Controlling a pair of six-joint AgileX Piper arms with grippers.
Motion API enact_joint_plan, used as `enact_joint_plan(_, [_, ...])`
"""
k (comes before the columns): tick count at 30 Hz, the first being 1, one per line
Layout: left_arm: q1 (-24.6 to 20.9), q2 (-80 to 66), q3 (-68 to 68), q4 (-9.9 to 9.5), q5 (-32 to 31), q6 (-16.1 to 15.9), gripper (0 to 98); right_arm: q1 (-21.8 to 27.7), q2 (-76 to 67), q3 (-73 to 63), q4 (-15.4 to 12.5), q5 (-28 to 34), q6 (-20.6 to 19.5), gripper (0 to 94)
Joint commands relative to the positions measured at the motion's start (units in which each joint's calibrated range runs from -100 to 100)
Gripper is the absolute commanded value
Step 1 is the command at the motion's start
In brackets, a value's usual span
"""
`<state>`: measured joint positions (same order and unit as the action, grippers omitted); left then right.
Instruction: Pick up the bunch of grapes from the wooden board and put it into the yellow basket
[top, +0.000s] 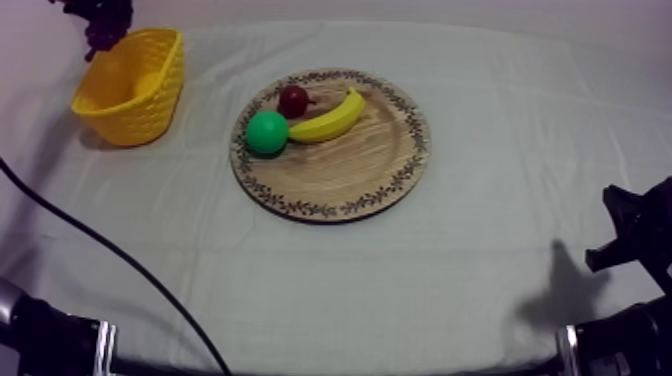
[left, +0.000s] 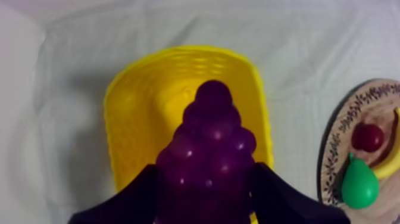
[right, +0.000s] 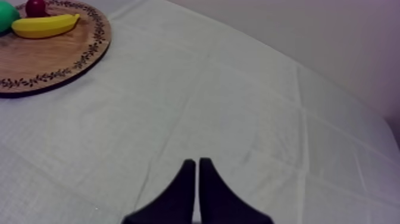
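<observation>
The left gripper (left: 205, 189) is clamped round the bunch of grapes (left: 212, 134), which hangs directly over the yellow basket (left: 128, 101), while the right gripper (right: 197, 167) sits with its fingers pressed together above the cloth (right: 238, 107).

grey-white cloth-covered table (top: 400, 290), yellow basket (top: 150, 100) at its far left, round wooden board (top: 350, 165) near the middle

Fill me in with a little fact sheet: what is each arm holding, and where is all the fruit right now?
Left end effector: shut on the grapes, held over the yellow basket
Right end effector: shut on nothing, over bare cloth
Board: carries a banana, a green pear and a small red fruit
Stage: grapes off the board, not yet in the basket
</observation>
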<state>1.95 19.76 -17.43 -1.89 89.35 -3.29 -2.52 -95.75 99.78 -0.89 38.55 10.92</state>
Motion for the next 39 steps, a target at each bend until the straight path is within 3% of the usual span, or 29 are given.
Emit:
enact_joint_plan(1, [-0.7,0.5,-0.3,0.1,0.3,0.8,43.9,0.0,0.0,0.0,0.0,0.0,0.0,0.3])
enact_joint_plan(14, [-2.0,7.3,-1.9,1.09,1.6,2.4,42.2,0.0,0.0,0.0,0.0,0.0,0.0,0.3])
enact_joint_plan(23, [-2.4,13.8,-1.9,1.06,0.0,2.1,30.8,0.0,0.0,0.0,0.0,0.0,0.0,0.3])
enact_joint_plan(26, [-2.1,15.0,-1.2,1.37,-0.3,2.9,36.6,0.0,0.0,0.0,0.0,0.0,0.0,0.3])
enact_joint_plan(34, [-2.0,15.9,0.3,2.21,-0.5,5.7,65.9,0.0,0.0,0.0,0.0,0.0,0.0,0.3])
enact_joint_plan(39, [-2.6,14.7,1.7,2.29,-0.5,6.8,77.4,0.0,0.0,0.0,0.0,0.0,0.0,0.3])
